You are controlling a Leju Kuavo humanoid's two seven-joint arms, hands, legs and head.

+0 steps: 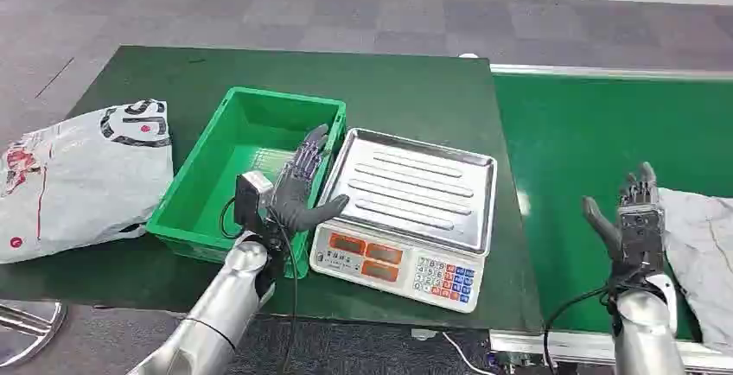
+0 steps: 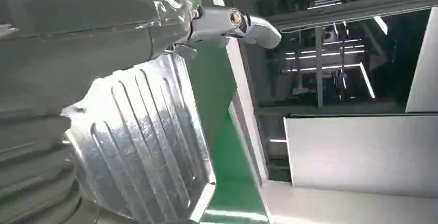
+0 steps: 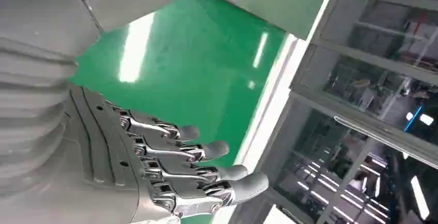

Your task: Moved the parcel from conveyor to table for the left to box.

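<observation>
A grey plastic parcel (image 1: 698,254) lies on the green conveyor belt (image 1: 588,133) at the far right. My right hand (image 1: 633,216) stands open just left of it, fingers up, close to its edge; the right wrist view has the same hand (image 3: 170,167) with its fingers spread over the belt. My left hand (image 1: 302,187) is open above the right wall of the green box (image 1: 246,172), thumb reaching toward the scale (image 1: 406,211). The left wrist view looks past the left hand (image 2: 77,22) onto the scale's steel pan (image 2: 150,141).
A large grey bag (image 1: 78,176) with red and black print lies on the green table (image 1: 380,90) left of the box. The scale has a keypad and three displays along its front. The table's front edge is near my arms.
</observation>
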